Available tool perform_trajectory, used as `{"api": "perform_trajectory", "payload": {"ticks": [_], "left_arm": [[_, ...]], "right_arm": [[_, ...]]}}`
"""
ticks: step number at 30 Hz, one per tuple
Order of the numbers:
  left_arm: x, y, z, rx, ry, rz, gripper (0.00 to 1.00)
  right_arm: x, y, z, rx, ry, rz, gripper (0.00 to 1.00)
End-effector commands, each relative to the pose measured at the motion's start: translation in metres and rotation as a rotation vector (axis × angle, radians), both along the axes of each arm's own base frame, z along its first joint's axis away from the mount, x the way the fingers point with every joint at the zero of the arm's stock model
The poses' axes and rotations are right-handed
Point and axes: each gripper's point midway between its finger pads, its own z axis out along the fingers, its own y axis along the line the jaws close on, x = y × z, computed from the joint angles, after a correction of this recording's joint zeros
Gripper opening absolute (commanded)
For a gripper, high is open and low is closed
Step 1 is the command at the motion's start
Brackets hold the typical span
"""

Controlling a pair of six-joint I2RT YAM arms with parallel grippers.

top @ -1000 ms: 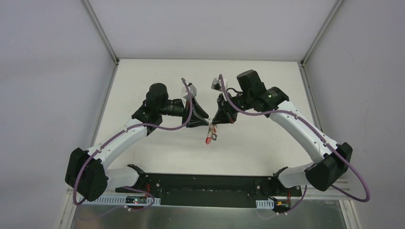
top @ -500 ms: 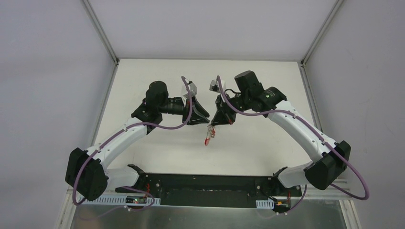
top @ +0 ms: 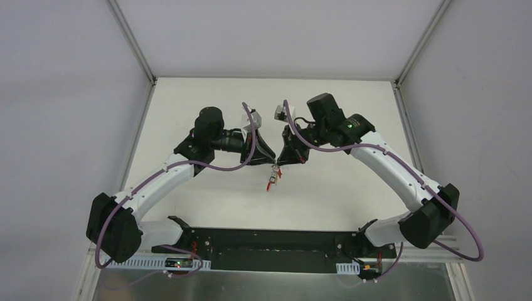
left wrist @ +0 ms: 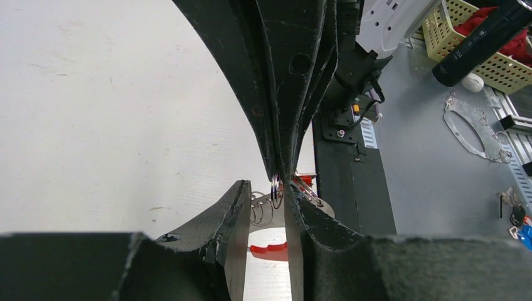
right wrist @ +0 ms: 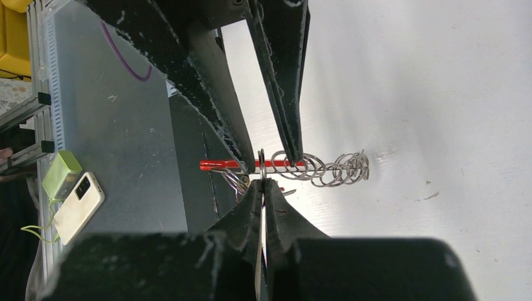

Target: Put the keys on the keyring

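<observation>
Above the counter (top: 207,100): keyring (right wrist: 261,164) hangs between both claws, red arc (left wrist: 270,249) lowest.
Right claw (right wrist: 261,183): pressed together on the keyring's thin grey side.
Left claw (left wrist: 268,189): narrowly spread astride it, not visibly pinching.
Risk: if the left fingers close off-line, they could knock the loop from the right pinch and drop it.

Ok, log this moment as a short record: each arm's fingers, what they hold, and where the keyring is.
right fingers: shut on a thin silver ring
left fingers: open, one on each side of that ring
keyring: red arc hangs just past the fingertips
chain: small linked rings trailing from the pinch
keys: none can be told apart
</observation>
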Motion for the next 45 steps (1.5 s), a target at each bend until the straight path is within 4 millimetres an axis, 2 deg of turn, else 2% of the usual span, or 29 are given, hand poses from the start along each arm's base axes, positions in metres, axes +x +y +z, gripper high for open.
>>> {"api": "perform_trajectory", "payload": {"ticks": [1,11,15,18,28,37,45], "left_arm": [[0.000,-0.006,0.019,-0.028,-0.060,-0.031,0.25],[-0.001,-0.008,0.017,-0.028,-0.050,-0.040,0.15],[-0.003,-0.008,0.017,-0.028,-0.044,-0.044,0.00],[-0.002,-0.007,0.020,-0.033,-0.028,-0.026,0.00],[0.000,-0.009,0.052,-0.189,0.041,-0.003,0.00],[0.000,-0.009,0.056,-0.215,0.051,-0.004,0.00],[0.000,-0.008,0.060,-0.232,0.050,-0.004,0.00]], "right_arm": [[-0.002,0.007,0.017,0.053,-0.028,0.035,0.00],[-0.002,0.007,0.017,0.058,-0.030,0.034,0.00],[-0.001,0.007,0.020,0.064,-0.041,0.025,0.00],[0.000,0.007,0.022,0.074,-0.060,0.013,0.00],[0.005,-0.007,0.029,0.135,-0.076,-0.038,0.15],[0.004,-0.015,0.034,0.168,-0.077,-0.046,0.23],[0.004,-0.018,0.035,0.178,-0.068,-0.046,0.21]]}}
